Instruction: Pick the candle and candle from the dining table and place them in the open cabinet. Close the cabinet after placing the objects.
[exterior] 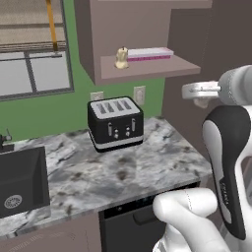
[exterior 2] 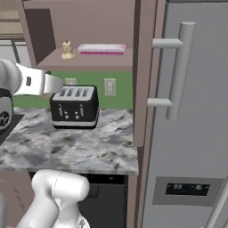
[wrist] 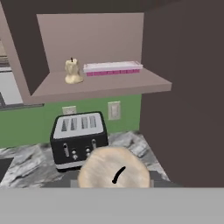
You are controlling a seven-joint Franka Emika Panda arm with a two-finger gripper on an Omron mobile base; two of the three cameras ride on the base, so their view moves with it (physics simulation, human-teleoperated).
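- 1 cream candle [wrist: 73,71] already sits in the open cabinet [wrist: 100,85].
- The hand [wrist: 114,175] pinches the other candle [wrist: 114,171] (seen end-on) — placing it and closing remain.

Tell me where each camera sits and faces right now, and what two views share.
Left base view: behind the arm's left, facing the toaster and open cabinet; arm at lower right.
Right base view: behind its right, facing the counter and fridge; arm at lower left.
Hand view: looks along the gripper past a held candle.
Shared: a cream candle on the cabinet shelf.
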